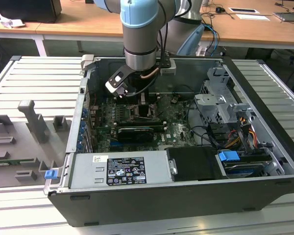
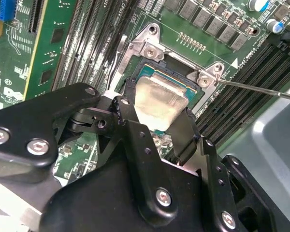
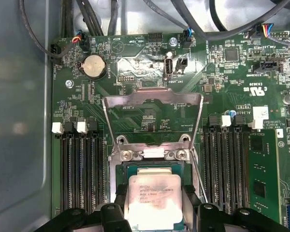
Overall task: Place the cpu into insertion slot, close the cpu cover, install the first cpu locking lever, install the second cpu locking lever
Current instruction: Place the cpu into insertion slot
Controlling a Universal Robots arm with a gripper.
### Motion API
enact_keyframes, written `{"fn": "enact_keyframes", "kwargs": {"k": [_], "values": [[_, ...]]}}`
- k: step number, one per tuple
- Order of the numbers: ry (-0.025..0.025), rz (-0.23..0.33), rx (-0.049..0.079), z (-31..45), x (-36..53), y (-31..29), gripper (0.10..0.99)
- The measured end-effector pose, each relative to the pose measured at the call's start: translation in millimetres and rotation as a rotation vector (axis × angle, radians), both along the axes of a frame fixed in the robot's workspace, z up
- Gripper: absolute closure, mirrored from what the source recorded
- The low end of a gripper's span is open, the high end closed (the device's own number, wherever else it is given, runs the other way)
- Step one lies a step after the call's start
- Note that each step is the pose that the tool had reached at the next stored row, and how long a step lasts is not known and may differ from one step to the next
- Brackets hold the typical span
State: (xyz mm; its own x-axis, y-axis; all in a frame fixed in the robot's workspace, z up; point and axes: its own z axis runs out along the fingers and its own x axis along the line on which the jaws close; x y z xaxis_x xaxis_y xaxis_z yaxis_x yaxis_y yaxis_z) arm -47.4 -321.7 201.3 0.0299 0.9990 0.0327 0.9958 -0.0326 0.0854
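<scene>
Second wrist view: gripper point(image 2: 159, 110) clamped on the cpu point(image 2: 157, 99), black fingers point(image 2: 128, 104) pinching two opposite edges, silvery top showing between them. Cpu is over the insertion slot point(image 2: 152, 50), right at the socket opening; cannot tell if it is fully seated or just above. Thin locking lever point(image 2: 261, 90) sticks out sideways from a slot corner, unlatched.

First wrist view, same grip: fingers point(image 3: 120, 203) either side of the cpu point(image 3: 152, 200), slot rim point(image 3: 115, 176) around it. Just past the chip, cpu cover point(image 3: 183, 98) stands swung open on its hinge, green board visible through its cut-out. Black memory slots point(image 3: 82, 169) run along both sides of the socket. Farther on, coin battery point(image 3: 93, 65) and cable connectors point(image 3: 186, 35) near the board's edge.

Exterior view: arm point(image 1: 139, 39) reaches straight down into the open computer case point(image 1: 186, 200), gripper point(image 1: 143, 108) low over the motherboard point(image 1: 179, 128) mid-case. Silver power supply point(image 1: 120, 169) along the near wall, drive cage point(image 1: 220, 100) toward the exterior view's right. Case lies on a slatted grey table point(image 1: 34, 73).
</scene>
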Motion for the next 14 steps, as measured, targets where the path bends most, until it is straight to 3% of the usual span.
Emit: {"fn": "enact_keyframes", "kwargs": {"k": [6,7,9,14], "values": [[0.0,0.0,0.0,-0.7,0.0,0.0,0.545],[0.0,0.0,0.0,-0.8,0.0,0.0,0.478],[-0.0001,0.0,0.0,-0.7,0.0,0.0,0.478],[0.0,0.0,0.0,5.7,0.0,0.0,0.478]]}}
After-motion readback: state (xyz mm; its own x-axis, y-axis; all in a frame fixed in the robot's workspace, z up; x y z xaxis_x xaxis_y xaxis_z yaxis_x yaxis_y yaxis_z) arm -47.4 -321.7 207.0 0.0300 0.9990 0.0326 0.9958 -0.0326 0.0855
